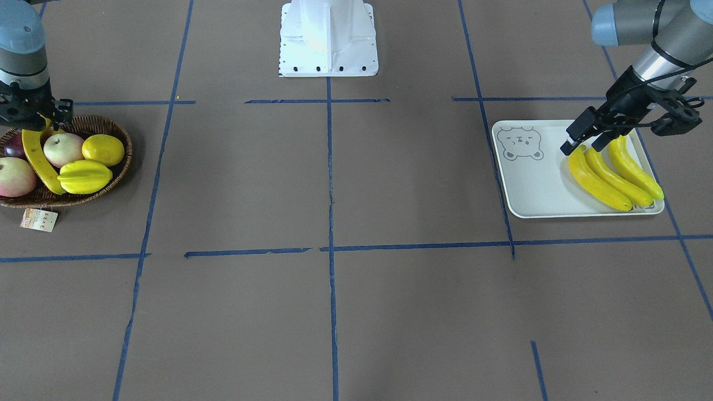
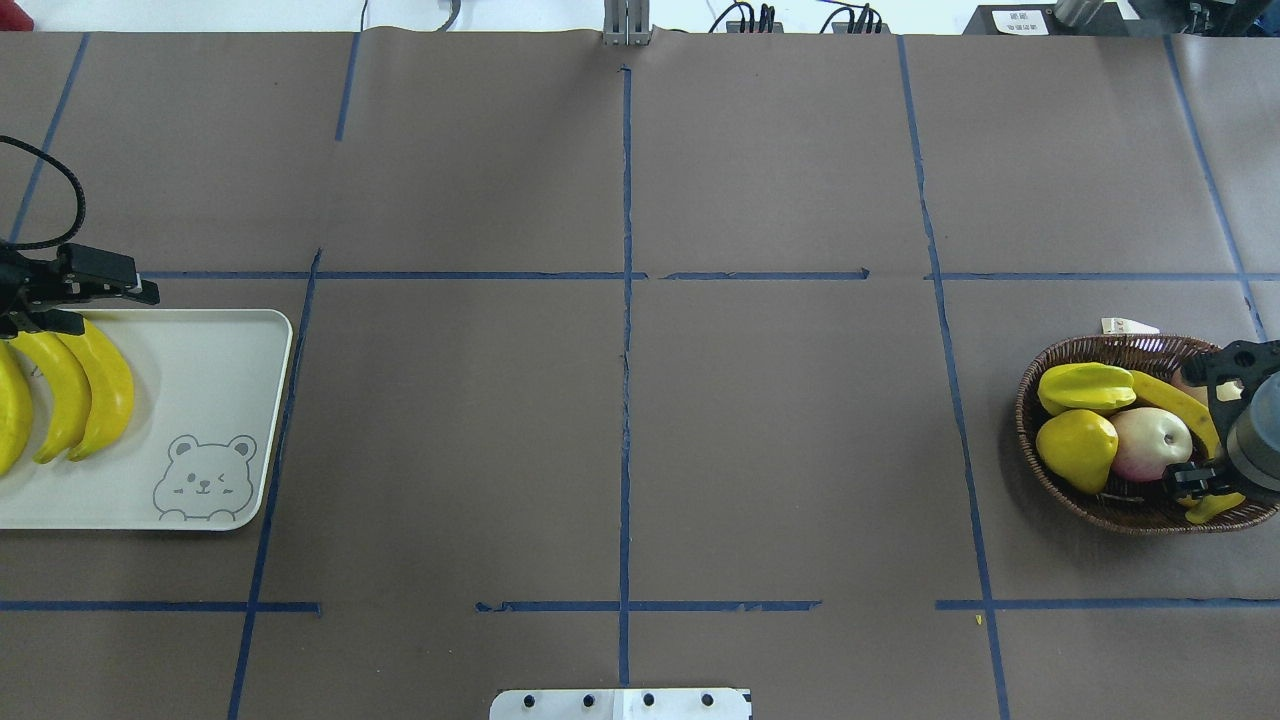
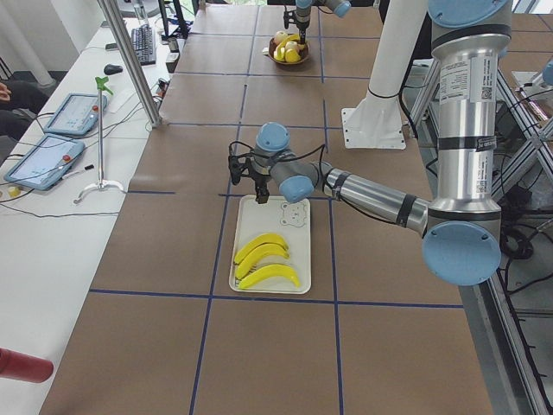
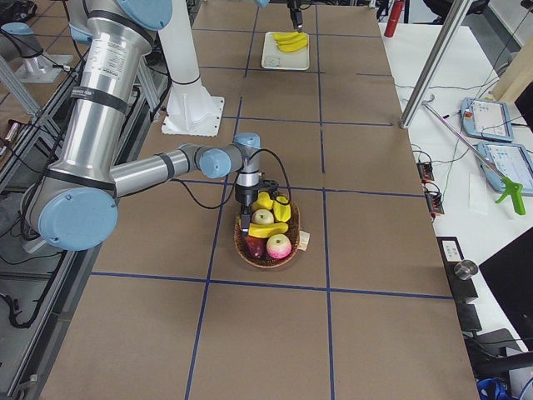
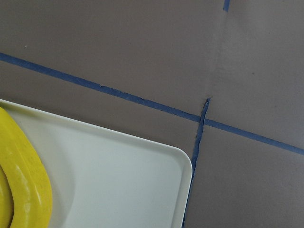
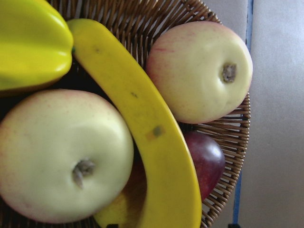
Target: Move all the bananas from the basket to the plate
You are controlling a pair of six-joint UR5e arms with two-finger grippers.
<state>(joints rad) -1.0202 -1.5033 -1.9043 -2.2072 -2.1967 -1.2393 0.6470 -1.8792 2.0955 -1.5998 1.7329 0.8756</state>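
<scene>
Three yellow bananas (image 1: 613, 178) lie side by side on the pale bear-face plate (image 1: 529, 184), at the end away from the bear drawing. My left gripper (image 1: 586, 142) hovers well above their ends, open and empty; its wrist view shows a plate corner (image 5: 118, 180) and parts of two bananas. A fourth banana (image 1: 42, 161) lies in the wicker basket (image 1: 127, 150), across the other fruit. My right gripper (image 1: 39, 114) is low over that banana's end and looks open around it. The right wrist view shows the banana (image 6: 142, 133) very close, with just the fingertips showing at the bottom edge.
The basket also holds a yellow starfruit (image 1: 83, 175), a lemon (image 1: 103, 149), two pale apples (image 1: 62, 149) and a dark red fruit. A paper tag (image 1: 39, 220) hangs at its front. The white robot base (image 1: 328, 39) stands at the middle of the table's back edge. Blue tape lines cross the brown table.
</scene>
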